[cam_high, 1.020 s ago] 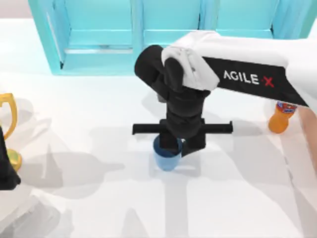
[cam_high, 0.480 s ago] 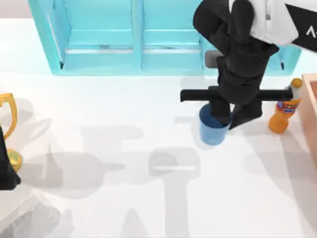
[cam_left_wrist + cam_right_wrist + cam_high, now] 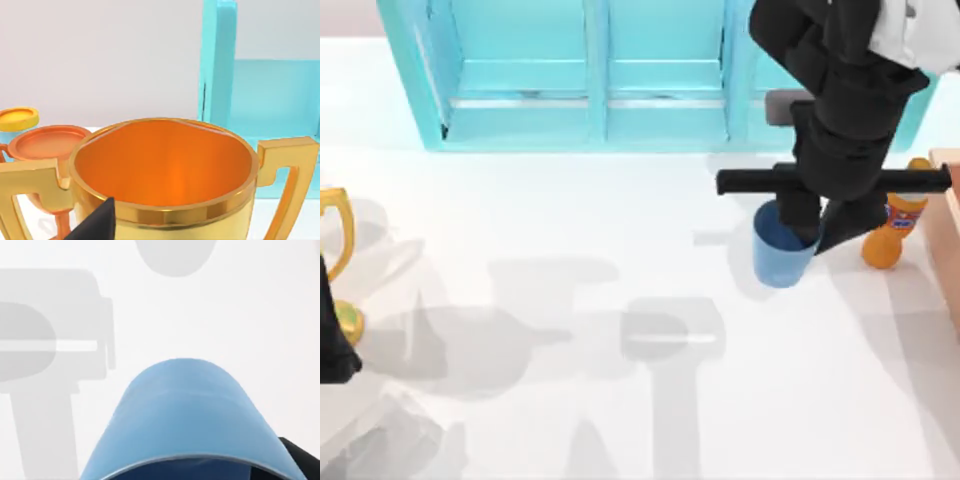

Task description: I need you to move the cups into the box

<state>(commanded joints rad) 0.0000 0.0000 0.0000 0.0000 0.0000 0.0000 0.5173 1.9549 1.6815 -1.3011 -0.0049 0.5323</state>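
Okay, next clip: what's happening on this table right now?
The right gripper holds the blue cup by its rim, one finger inside it, at the right side of the table next to the orange bottle. The tan box sits at the top view's right edge, and the cup is not yet in it. The left arm is parked at the left edge beside the gold trophy. A turquoise cabinet stands at the back.

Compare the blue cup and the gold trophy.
The cup is plain blue with no handles; the trophy is gold with two squared handles. The cup sits in the right gripper at the table's right; the trophy stands at the left edge beside the parked left arm. Both are upright and open-topped.
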